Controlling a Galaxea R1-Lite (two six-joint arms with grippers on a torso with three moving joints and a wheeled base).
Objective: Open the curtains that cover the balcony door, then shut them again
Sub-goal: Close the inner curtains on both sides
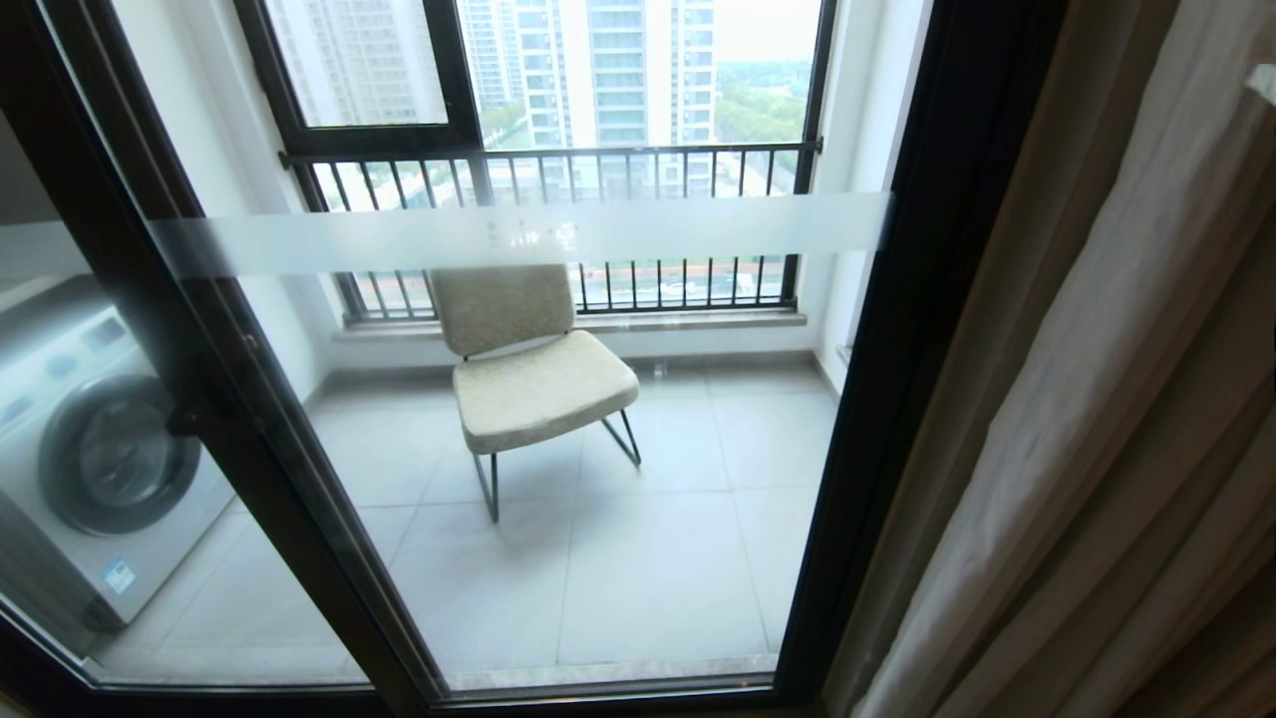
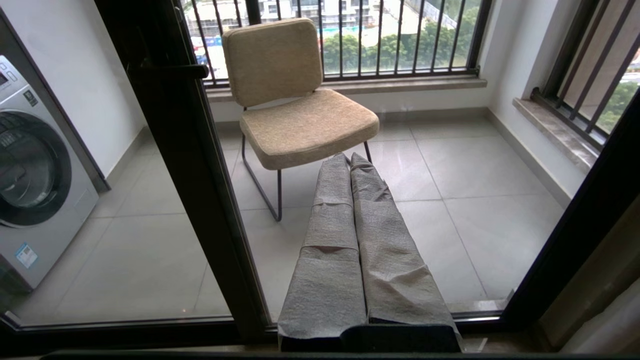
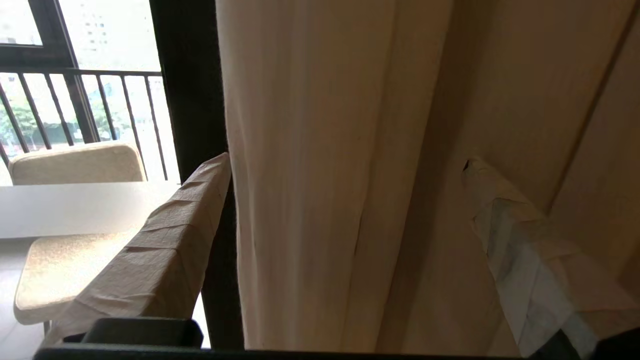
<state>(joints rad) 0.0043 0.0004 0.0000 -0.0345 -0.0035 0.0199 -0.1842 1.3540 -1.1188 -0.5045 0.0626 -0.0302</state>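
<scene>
1. Nearest the head camera, the curtains (image 1: 1087, 419) hang bunched in beige folds at the right edge of the scene, pushed clear of the glass.
2. The balcony door (image 1: 558, 429) stands uncovered just left of them: black frame, a frosted band across the pane, and its black lever handle (image 2: 172, 71) on the left upright.
3. The right gripper (image 3: 345, 200) is raised at the curtain, its padded fingers (image 3: 165, 250) spread wide, with the leading fold of fabric standing between them. No fold is pinched, and I cannot tell whether either finger touches the cloth.
4. The left gripper (image 2: 350, 165) points at the glass further left, fingers pressed together and holding nothing; it looks parked.
5. Through the pane, further off, a cushioned chair (image 1: 528, 369) sits on the tiled balcony floor, a washing machine (image 1: 90, 449) stands at the far left, and a barred window (image 1: 558, 160) closes the far side.
6. Judging from how things lie, the opening half seems done, since the door is bare. What remains is the closing: the right gripper would need to clamp the curtain's edge and draw it leftward across the door until the glass is covered.
</scene>
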